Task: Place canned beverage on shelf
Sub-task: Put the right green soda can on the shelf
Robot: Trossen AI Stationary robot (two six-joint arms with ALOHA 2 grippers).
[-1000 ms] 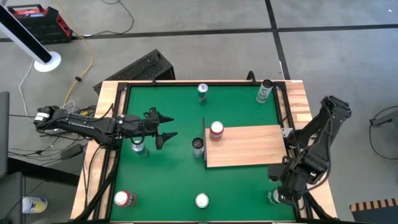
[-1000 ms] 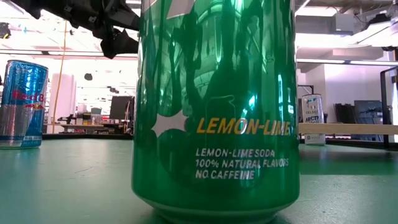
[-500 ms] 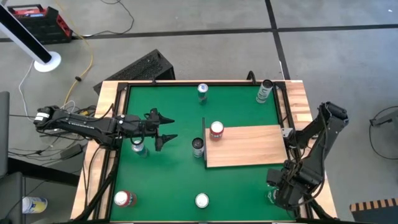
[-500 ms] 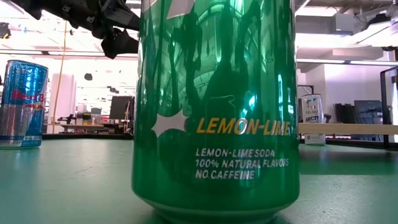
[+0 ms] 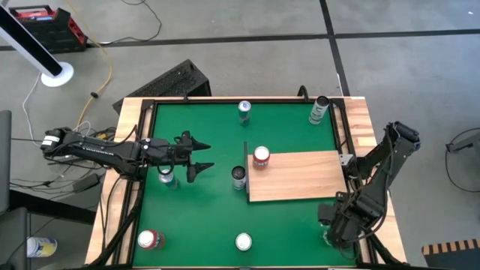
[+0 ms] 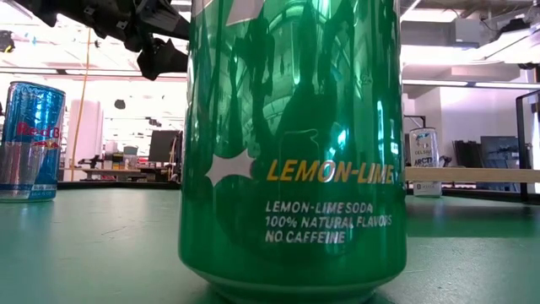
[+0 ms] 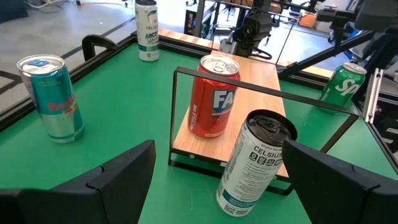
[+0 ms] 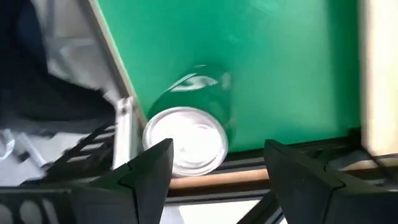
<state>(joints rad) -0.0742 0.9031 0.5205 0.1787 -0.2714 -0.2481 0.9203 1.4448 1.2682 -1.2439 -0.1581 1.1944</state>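
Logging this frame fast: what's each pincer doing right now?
Left pincer: open, empty, above the green tabletop.
Right pincer: open, empty, over the green aluminium can at the table corner.

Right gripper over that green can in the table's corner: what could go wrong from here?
1. The green can stands close against the table frame, so one finger of the open right gripper may strike the frame on the way down.
2. The shelf already carries a red can behind its dark upright edge; a low carry might clip either.
3. The open left gripper waits near a black-topped can.
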